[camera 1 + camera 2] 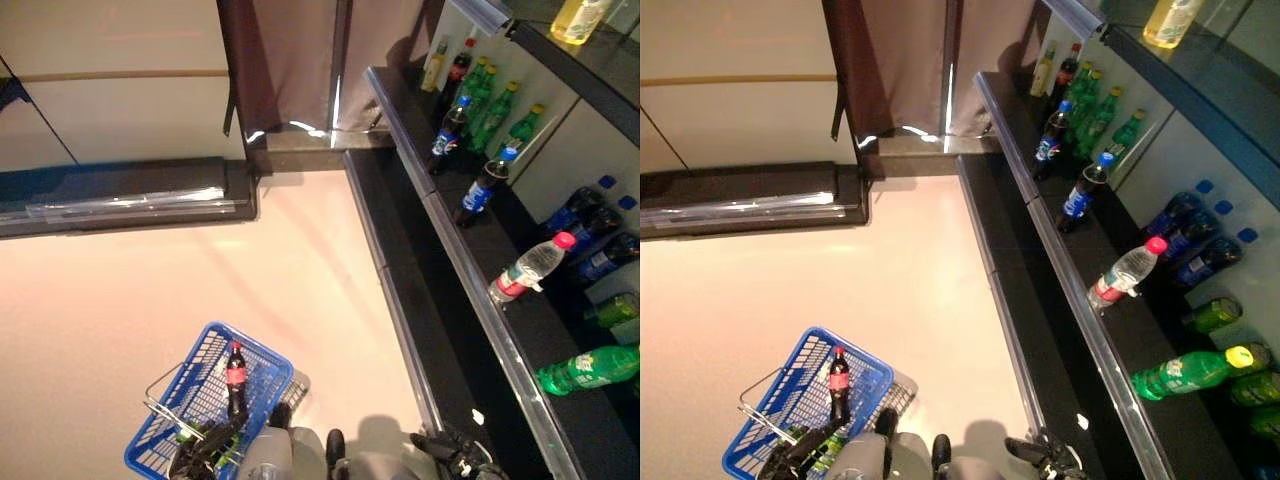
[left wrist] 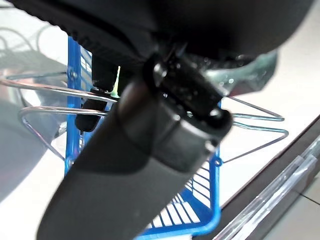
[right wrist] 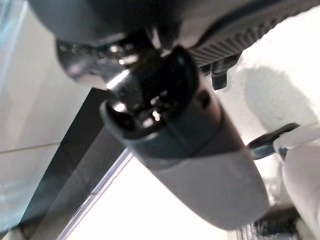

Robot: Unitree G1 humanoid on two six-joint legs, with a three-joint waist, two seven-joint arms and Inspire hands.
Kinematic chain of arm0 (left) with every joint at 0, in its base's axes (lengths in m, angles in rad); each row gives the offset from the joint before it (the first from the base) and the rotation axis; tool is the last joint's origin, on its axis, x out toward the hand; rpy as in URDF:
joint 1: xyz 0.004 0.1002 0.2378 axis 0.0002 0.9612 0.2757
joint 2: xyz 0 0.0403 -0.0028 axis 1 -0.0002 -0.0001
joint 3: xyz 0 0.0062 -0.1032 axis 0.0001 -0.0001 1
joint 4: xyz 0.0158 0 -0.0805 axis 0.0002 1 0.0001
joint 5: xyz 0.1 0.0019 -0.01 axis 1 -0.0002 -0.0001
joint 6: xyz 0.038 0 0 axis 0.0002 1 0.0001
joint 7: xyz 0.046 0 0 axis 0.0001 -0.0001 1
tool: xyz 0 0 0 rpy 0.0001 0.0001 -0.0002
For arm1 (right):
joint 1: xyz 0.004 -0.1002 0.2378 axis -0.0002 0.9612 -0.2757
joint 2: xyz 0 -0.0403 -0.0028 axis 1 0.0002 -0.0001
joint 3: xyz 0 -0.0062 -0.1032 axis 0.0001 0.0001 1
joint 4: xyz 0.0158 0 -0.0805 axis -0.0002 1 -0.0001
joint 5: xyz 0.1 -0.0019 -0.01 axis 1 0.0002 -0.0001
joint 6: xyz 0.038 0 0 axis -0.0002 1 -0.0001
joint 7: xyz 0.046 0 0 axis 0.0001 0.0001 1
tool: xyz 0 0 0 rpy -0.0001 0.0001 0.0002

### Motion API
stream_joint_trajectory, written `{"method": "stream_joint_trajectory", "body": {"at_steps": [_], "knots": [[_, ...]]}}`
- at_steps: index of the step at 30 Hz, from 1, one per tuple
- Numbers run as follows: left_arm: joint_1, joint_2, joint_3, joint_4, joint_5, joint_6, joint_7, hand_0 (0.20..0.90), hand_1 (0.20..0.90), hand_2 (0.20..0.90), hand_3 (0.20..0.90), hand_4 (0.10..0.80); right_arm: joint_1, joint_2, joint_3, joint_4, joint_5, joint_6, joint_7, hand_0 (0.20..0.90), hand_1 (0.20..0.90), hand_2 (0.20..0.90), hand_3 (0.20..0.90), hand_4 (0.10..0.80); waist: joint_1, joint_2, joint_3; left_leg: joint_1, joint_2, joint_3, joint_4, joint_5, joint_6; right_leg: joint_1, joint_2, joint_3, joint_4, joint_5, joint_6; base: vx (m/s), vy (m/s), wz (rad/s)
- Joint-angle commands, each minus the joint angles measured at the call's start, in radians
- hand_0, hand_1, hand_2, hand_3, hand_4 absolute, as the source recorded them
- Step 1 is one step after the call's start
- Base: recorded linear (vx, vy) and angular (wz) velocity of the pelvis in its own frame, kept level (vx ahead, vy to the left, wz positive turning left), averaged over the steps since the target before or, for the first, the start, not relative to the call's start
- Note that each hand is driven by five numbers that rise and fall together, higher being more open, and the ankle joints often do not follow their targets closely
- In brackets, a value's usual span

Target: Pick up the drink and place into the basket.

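Observation:
A blue wire basket (image 1: pixel 262 362) hangs low at my left, above the pale floor. Inside it a dark cola bottle (image 1: pixel 236 378) with a red cap and label lies flat, and a green bottle (image 1: pixel 825 450) lies beside it. My left hand (image 1: pixel 205 447) is over the basket's near end, its fingers (image 2: pixel 95 107) curled round the metal wire handle (image 2: pixel 47 86). My right hand (image 1: pixel 442 445) is low beside the black shelf, with relaxed fingers holding nothing. More drinks stand on the shelf to my right.
The black shelf (image 1: pixel 470 290) runs along the right with a metal rail. On it are upright dark bottles with blue labels (image 1: pixel 483 188), green bottles (image 1: pixel 495 115), a standing water bottle (image 1: pixel 528 268) and a standing green bottle (image 1: pixel 588 368). A dark low unit (image 1: pixel 120 200) stands ahead.

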Motion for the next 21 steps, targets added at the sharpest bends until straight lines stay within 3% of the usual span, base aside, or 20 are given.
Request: {"method": "stream_joint_trajectory", "body": {"at_steps": [1,3,5,6,8,9,12,13,14,15,17,18,21], "knots": [[0.063,-0.056,-0.05,-0.127,0.03,-0.071,-0.099,0.3,0.3,0.3,0.2,0.1,0.051,-0.024,-0.009,-0.003,-0.018,-0.011,0.02,0.9,0.9,0.9,0.9,0.8,-0.021,-0.024,-0.032,-0.064,0.038,0.004,0.045,0.148,0.057,0.175,-0.06,0.041,-0.035,-0.061,0.135,0.357,0.468,-0.58],[0.031,-0.054,-0.053,-0.11,0.035,-0.052,-0.096,0.3,0.3,0.3,0.2,0.1,0.047,-0.009,-0.016,0.023,-0.034,-0.019,0.013,0.9,0.9,0.9,0.9,0.8,-0.036,-0.006,-0.038,-0.048,0.042,0.029,0.071,0.124,0.055,0.175,-0.111,0.007,-0.011,-0.077,0.162,0.355,0.45,-0.46],[0.006,-0.043,-0.063,-0.103,0.051,-0.027,-0.101,0.3,0.3,0.3,0.2,0.1,0.044,0.006,-0.011,0.02,-0.036,-0.035,-0.015,0.9,0.9,0.9,0.9,0.8,-0.04,-0.001,-0.042,-0.056,-0.005,0.037,0.15,0.06,0.075,0.183,-0.163,-0.008,0.038,-0.096,0.187,0.351,0.39,-0.27],[0.001,-0.039,-0.07,-0.102,0.054,-0.023,-0.099,0.3,0.3,0.3,0.2,0.1,0.046,0.01,-0.011,0.018,-0.03,-0.036,-0.02,0.9,0.9,0.9,0.9,0.8,-0.041,-0.001,-0.046,-0.061,-0.019,0.045,0.171,0.048,0.08,0.189,-0.171,-0.012,0.045,-0.099,0.19,0.345,0.365,0.25],[-0.009,-0.021,-0.088,-0.108,0.048,-0.001,-0.093,0.3,0.3,0.3,0.2,0.1,0.056,0.029,0.0,-0.018,-0.039,-0.04,-0.043,0.9,0.9,0.9,0.9,0.8,-0.052,-0.007,-0.07,-0.032,-0.074,0.084,0.171,0.014,0.132,0.155,-0.219,-0.023,0.174,0.02,0.232,0.331,0.375,0.28],[-0.011,-0.014,-0.098,-0.112,0.038,0.006,-0.096,0.3,0.3,0.3,0.2,0.1,0.06,0.031,0.011,-0.037,-0.053,-0.05,-0.053,0.9,0.9,0.9,0.9,0.8,-0.062,-0.001,-0.076,-0.001,-0.088,0.09,0.15,0.008,0.148,0.113,-0.229,-0.022,0.247,0.078,0.235,0.259,0.319,-0.19],[-0.006,0.002,-0.117,-0.114,0.038,0.014,-0.101,0.3,0.3,0.3,0.2,0.1,0.068,0.032,0.034,-0.088,-0.027,-0.049,-0.075,0.9,0.9,0.9,0.9,0.8,-0.08,0.028,-0.081,0.075,-0.114,0.104,0.109,-0.012,0.177,0.008,-0.225,-0.065,0.391,0.147,0.219,0.295,0.324,-0.02],[-0.003,0.004,-0.119,-0.11,0.03,0.014,-0.101,0.3,0.3,0.3,0.2,0.1,0.065,0.033,0.034,-0.092,-0.021,-0.043,-0.076,0.9,0.9,0.9,0.9,0.8,-0.089,0.032,-0.081,0.102,-0.117,0.117,0.092,-0.016,0.179,-0.023,-0.209,-0.077,0.397,0.141,0.216,0.316,0.263,0.06],[-0.004,0.013,-0.127,-0.101,0.015,0.022,-0.104,0.3,0.3,0.3,0.2,0.1,0.061,0.032,0.033,-0.088,-0.006,-0.033,-0.077,0.9,0.9,0.9,0.9,0.8,-0.109,0.039,-0.085,0.129,-0.12,0.125,0.07,-0.019,0.183,-0.058,-0.145,-0.082,0.369,0.099,0.208,0.261,0.171,-0.13],[-0.005,0.015,-0.129,-0.098,0.011,0.023,-0.106,0.3,0.3,0.3,0.2,0.1,0.061,0.032,0.033,-0.086,-0.003,-0.033,-0.076,0.9,0.9,0.9,0.9,0.8,-0.114,0.035,-0.083,0.138,-0.126,0.123,0.067,-0.022,0.183,-0.06,-0.134,-0.084,0.359,0.087,0.205,0.286,0.139,-0.19],[-0.013,0.022,-0.142,-0.082,0.014,0.034,-0.121,0.3,0.3,0.3,0.2,0.1,0.062,0.03,0.036,-0.064,0.012,-0.043,-0.069,0.9,0.9,0.9,0.9,0.8,-0.136,0.022,-0.084,0.171,-0.155,0.118,0.053,-0.031,0.18,-0.079,-0.075,-0.113,0.251,0.069,0.183,0.363,0.085,0.03],[-0.01,0.015,-0.14,-0.08,0.029,0.036,-0.119,0.3,0.3,0.3,0.2,0.1,0.061,0.026,0.035,-0.054,0.019,-0.047,-0.061,0.9,0.9,0.9,0.9,0.8,-0.14,0.009,-0.077,0.208,-0.172,0.146,0.046,-0.054,0.173,-0.087,-0.076,-0.203,0.131,0.07,0.173,0.468,0.062,0.18],[0.006,0.002,-0.138,-0.055,0.055,0.011,-0.116,0.3,0.3,0.3,0.2,0.1,0.061,0.017,0.033,-0.032,0.035,-0.052,-0.042,0.9,0.9,0.9,0.9,0.8,-0.146,-0.008,-0.072,0.272,-0.204,0.16,0.013,-0.08,0.157,-0.119,-0.045,-0.316,0.016,0.117,0.172,0.411,0.027,-0.04]]}}
